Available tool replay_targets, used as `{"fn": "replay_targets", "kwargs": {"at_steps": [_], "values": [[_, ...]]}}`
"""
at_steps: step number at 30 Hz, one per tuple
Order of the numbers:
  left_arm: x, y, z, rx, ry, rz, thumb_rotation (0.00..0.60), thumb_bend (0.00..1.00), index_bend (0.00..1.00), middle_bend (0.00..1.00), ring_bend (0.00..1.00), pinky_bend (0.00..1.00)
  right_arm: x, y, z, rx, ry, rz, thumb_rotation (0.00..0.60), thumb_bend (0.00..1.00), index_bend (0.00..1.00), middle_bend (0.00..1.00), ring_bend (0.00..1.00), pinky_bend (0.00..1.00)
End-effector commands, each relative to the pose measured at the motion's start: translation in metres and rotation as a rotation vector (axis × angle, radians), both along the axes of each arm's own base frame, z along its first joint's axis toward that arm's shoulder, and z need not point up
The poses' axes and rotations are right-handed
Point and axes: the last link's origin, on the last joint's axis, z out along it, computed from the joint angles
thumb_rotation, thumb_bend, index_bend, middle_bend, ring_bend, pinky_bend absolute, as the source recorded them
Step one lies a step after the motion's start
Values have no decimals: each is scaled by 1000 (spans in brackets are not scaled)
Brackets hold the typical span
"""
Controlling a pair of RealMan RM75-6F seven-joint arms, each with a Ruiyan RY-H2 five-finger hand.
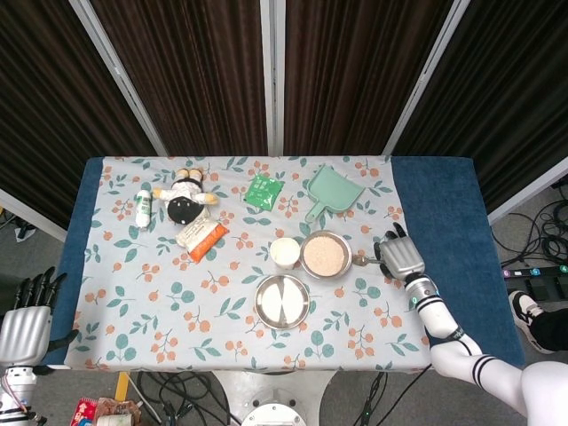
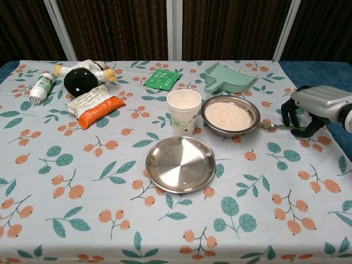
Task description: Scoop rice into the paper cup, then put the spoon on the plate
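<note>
Along the far side of the floral tablecloth (image 2: pixel 82 220), a green dustpan (image 2: pixel 226 78) sits upper right and a green packet (image 2: pixel 163 79) at top centre. At upper left lie a black-and-white plush toy (image 2: pixel 82 76), an orange snack bag (image 2: pixel 93 104), and what looks like a small white bottle (image 2: pixel 41 88).

Colours and patterns on the table

The tablecloth (image 2: pixel 82 220) is pale grey-white with teal leaves and orange berries, over a dark blue table (image 1: pixel 444 204). The paper cup (image 2: pixel 183 111) is white with a faint green leaf print. The rice (image 2: pixel 227 115) is off-white in a silver metal bowl (image 2: pixel 212 127); the plate (image 2: pixel 180 164) and spoon (image 2: pixel 273 127) are silver. The dustpan (image 2: pixel 228 78) is mint green, the sachet (image 2: pixel 163 79) green, the snack packet (image 2: pixel 93 104) orange and white. The plush toy (image 2: pixel 82 76) is black and cream. The right hand (image 2: pixel 314 108) is silver-grey with black fingers (image 2: pixel 287 113).
</note>
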Motion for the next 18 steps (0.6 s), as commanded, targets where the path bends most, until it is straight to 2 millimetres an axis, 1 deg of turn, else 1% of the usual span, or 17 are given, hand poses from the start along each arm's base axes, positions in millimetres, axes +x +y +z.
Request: {"fn": "replay_targets", "kwargs": {"at_steps": [1,6,9,13,14,18], "values": [[0,0,0,1,0,1,600,41,141,90,17,0,0,0,0,2,0,1,600,319,546,561,217,3],[0,0,0,4,-2,0,600,41,141,90,17,0,1,-2,4,17,17,13,600,336,590,594,240,7],[0,0,1,8,-3,-1,600,41,141,90,17,0,3,-4,14,26,40,41,600,346,602,604,245,7],[0,0,2,11,-3,-6,600,41,141,90,17,0,13,-8,43,30,84,108,600,355,628,620,257,16],[1,1,2,12,-4,-9,600,41,141,90,17,0,17,-9,54,28,94,127,600,357,633,624,262,19],[2,0,2,15,-4,-13,600,41,141,90,17,0,36,-13,83,40,122,187,600,362,648,635,277,30]]}}
